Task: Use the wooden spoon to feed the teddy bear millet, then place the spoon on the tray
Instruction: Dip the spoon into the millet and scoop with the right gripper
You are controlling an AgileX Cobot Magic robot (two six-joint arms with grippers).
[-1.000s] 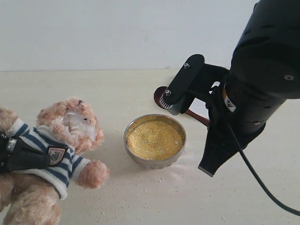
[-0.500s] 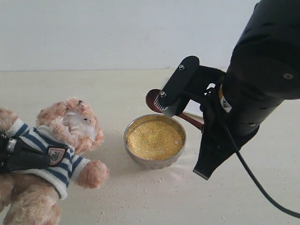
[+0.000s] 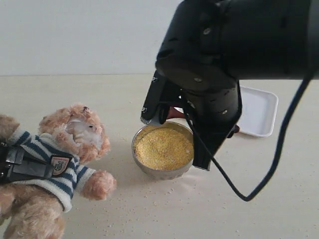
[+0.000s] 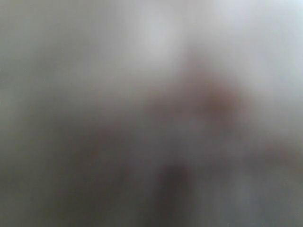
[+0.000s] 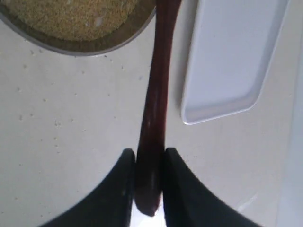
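1. Exterior view: the black right arm (image 3: 239,45) fills the upper right and hangs over the far side of the metal bowl (image 3: 137,149), hiding part of its rim.
2. The pale table (image 3: 75,94) carries everything.
3. The teddy bear (image 3: 55,164) lies at the left, well apart from the arm, with one paw stretched towards the bowl but not touching it. A dark piece (image 3: 25,168) crosses its striped chest.
4. The tray (image 3: 259,112) lies flat to the right of the bowl and a little behind it, partly hidden by the arm.
5. The bowl stands between the bear and the tray.
6. The millet (image 3: 162,148) fills the bowl almost to the rim.
7. In the right wrist view, the right claw (image 5: 149,156) pinches the end of the wooden spoon (image 5: 154,109). The handle runs between bowl and tray and up to the bowl's rim; its round head is out of frame.
8. Stray grains (image 3: 149,204) dot the table in front of the bowl.
9. The left wrist view is a grey blur, so I cannot tell how the left claw stands.
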